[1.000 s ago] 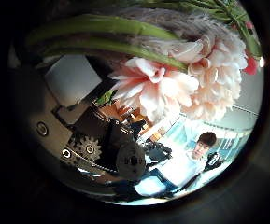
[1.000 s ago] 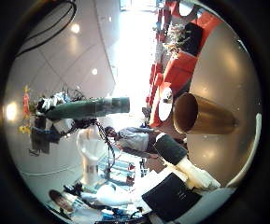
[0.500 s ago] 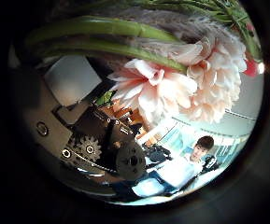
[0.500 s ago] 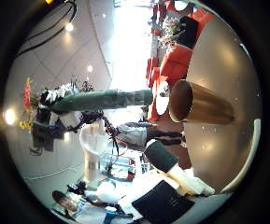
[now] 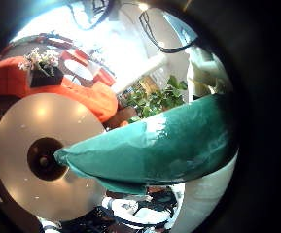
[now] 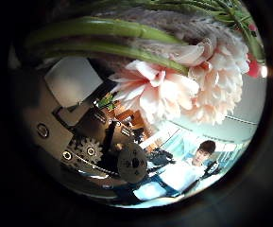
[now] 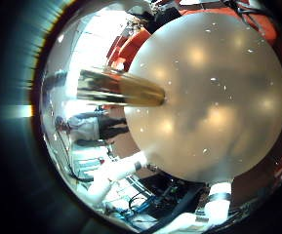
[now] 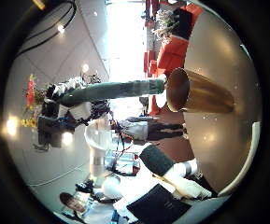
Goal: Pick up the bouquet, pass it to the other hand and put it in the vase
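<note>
Now, bouquet [image 6: 174,80]: pink blooms and green stems close against the left palm.
Left hand [image 8: 55,117]: fingers wrapped round the bouquet's green wrapping.
Vase [image 8: 198,91]: brass, standing on the round surface [image 7: 214,93], just beside the wrapping's tip.
Right hand [image 8: 172,182]: finger state cannot be told.

Vase [image 8: 202,91] stands on the table [image 8: 230,56], mouth facing the bouquet [image 8: 106,91]; stem end just beside the rim, blooms at the far end, left hand [image 8: 55,117] around the stems

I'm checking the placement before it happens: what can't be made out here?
- Right thumb side view: whether the bouquet tip lines up with the vase mouth; no depth.
- Right little finger side view: vase interior, hidden by its wall.
- Left little finger side view: flowers, hidden by the wrapping.
</note>
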You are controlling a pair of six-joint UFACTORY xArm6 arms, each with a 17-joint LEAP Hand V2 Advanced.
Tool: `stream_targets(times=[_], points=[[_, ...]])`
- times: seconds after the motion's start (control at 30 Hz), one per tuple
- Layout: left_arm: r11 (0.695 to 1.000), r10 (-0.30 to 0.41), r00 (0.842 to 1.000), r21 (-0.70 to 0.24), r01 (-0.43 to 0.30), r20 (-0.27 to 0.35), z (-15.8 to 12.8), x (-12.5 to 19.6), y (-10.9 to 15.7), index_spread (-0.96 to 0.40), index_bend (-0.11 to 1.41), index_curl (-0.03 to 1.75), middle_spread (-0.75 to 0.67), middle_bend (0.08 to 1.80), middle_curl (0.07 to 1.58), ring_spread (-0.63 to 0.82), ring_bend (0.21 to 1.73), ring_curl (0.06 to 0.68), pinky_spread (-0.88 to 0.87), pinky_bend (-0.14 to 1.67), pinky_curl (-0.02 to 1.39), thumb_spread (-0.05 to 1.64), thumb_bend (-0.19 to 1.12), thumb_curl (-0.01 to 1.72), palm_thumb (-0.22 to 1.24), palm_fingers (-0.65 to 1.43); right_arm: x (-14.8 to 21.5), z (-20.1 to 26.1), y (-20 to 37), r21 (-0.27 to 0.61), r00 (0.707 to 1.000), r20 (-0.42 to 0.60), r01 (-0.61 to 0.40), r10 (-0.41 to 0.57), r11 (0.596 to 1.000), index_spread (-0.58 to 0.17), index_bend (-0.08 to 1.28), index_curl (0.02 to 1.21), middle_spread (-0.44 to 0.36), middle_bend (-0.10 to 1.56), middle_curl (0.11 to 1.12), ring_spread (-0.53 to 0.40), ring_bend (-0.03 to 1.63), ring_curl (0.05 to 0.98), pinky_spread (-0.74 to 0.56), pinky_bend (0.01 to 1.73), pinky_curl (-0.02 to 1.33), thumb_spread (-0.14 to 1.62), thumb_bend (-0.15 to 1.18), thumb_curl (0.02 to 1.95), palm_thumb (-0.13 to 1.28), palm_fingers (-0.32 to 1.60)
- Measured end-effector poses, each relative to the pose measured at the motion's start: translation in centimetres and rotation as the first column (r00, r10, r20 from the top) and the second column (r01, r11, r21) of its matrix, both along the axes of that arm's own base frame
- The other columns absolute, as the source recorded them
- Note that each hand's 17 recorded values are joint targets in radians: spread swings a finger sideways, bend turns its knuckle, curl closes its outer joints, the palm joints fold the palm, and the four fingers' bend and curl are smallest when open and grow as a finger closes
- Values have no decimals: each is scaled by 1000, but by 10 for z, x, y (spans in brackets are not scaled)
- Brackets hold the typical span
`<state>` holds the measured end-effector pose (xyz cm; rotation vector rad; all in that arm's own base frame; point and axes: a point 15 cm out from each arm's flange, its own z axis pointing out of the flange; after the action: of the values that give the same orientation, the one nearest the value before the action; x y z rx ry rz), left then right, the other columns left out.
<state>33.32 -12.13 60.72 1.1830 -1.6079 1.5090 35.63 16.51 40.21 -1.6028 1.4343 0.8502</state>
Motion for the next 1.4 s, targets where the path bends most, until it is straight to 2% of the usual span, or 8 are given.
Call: stream_targets(times=[0.9, 1.03, 1.17, 1.23, 1.27, 1.3, 1.33, 1.4], points=[[999, 41, 993, -24, -44, -109, -69, 26, 24, -720, 751, 1200, -478, 1249, 914, -387, 1536, 590, -707, 1039, 1309, 1067, -9, 847, 1027, 1088, 5, -6, 5, -18, 999, -21, -28, 27, 999, -192, 146, 244, 217, 200, 324, 278, 435, 273, 503, 615, 302, 1001, -25, 440, 574, -2], [999, 31, 990, -18, -33, -137, -84, 27, 25, -721, 722, 1209, -479, 1238, 921, -385, 1542, 592, -709, 1037, 1310, 1028, -36, 817, 955, 1059, 5, -8, 5, -21, 999, -23, -28, 27, 999, -192, 149, 246, 217, 202, 329, 276, 434, 271, 503, 613, 300, 1000, -27, 441, 576, 1], [999, 28, 986, -39, -35, -164, -96, 23, 22, -713, 616, 1206, -477, 1189, 922, -396, 1522, 584, -710, 994, 1276, 976, -53, 757, 825, 907, 5, -7, 4, -23, 999, -21, -29, 28, 999, -185, 153, 248, 217, 200, 332, 275, 436, 270, 502, 611, 298, 1001, -26, 443, 580, 9], [998, 33, 986, -46, -41, -165, -99, 21, 20, -687, 510, 1183, -464, 1144, 912, -411, 1430, 573, -707, 933, 1233, 956, -73, 710, 707, 644, 5, -8, 4, -22, 999, -23, -29, 29, 999, -179, 159, 254, 217, 196, 331, 274, 433, 268, 504, 612, 296, 1004, -22, 448, 593, 21], [997, 40, 985, -53, -49, -167, -101, 21, 21, -645, 431, 1163, -438, 1087, 895, -382, 1349, 556, -686, 825, 1210, 949, -76, 688, 656, 340, 5, -8, 4, -23, 999, -23, -29, 28, 999, -176, 160, 256, 216, 196, 331, 273, 433, 268, 505, 610, 294, 1001, -21, 451, 600, 25], [997, 41, 986, -55, -51, -163, -101, 21, 21, -595, 405, 1144, -389, 1003, 881, -325, 1295, 555, -631, 686, 1196, 942, -74, 666, 614, 75, 5, -7, 4, -23, 999, -21, -29, 28, 999, -174, 161, 258, 216, 195, 331, 274, 434, 268, 506, 609, 294, 1002, -20, 453, 603, 27], [997, 42, 986, -56, -51, -159, -102, 21, 21, -534, 378, 1120, -330, 931, 855, -249, 1233, 532, -570, 584, 1174, 935, -72, 646, 573, -69, 5, -7, 4, -23, 999, -21, -29, 28, 999, -172, 162, 260, 216, 194, 331, 274, 433, 268, 507, 608, 293, 1001, -22, 454, 606, 28], [997, 49, 987, -57, -58, -152, -104, 22, 23, -367, 239, 1039, -110, 670, 729, -12, 1111, 434, -378, 407, 1125, 923, -83, 599, 478, -306, 5, -7, 4, -23, 999, -21, -29, 28, 999, -169, 160, 263, 216, 195, 331, 274, 431, 267, 507, 607, 293, 1001, -23, 457, 611, 33]])
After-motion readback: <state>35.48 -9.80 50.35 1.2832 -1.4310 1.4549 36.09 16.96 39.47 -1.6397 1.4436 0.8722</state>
